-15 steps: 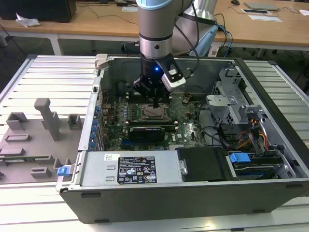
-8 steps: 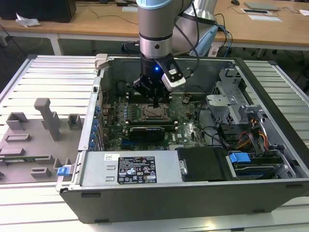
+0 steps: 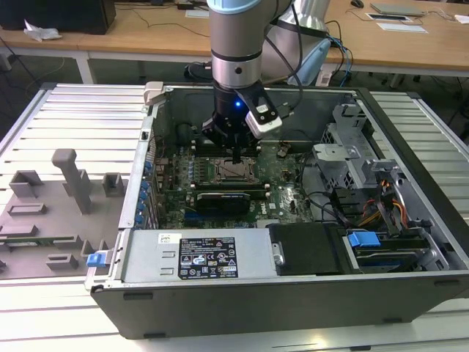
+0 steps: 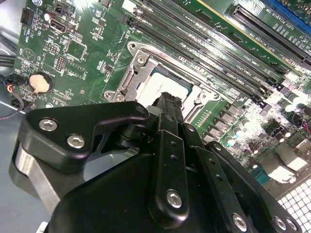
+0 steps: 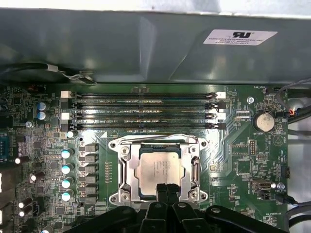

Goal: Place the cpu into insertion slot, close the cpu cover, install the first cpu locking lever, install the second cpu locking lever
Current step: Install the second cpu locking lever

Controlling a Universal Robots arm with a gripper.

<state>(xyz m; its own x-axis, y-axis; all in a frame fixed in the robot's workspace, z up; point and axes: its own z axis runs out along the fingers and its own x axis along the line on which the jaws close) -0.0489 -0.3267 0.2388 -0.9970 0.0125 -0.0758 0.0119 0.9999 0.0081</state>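
The gripper (image 5: 167,190) hangs with its fingers pressed together, empty, tips just above the cpu (image 5: 159,169). The cpu lies flat in the socket directly beneath, framed by the cpu cover (image 5: 124,171), beyond which run the memory slots (image 5: 143,110).

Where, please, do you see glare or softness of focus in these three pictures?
In the first wrist view, the cpu top reflects the light palely but stays legible. In the second wrist view, the cpu is washed out white, capacitors nearby bloom, and the pincer body is close but sharp. In the exterior view, a blue light glows on the arm.
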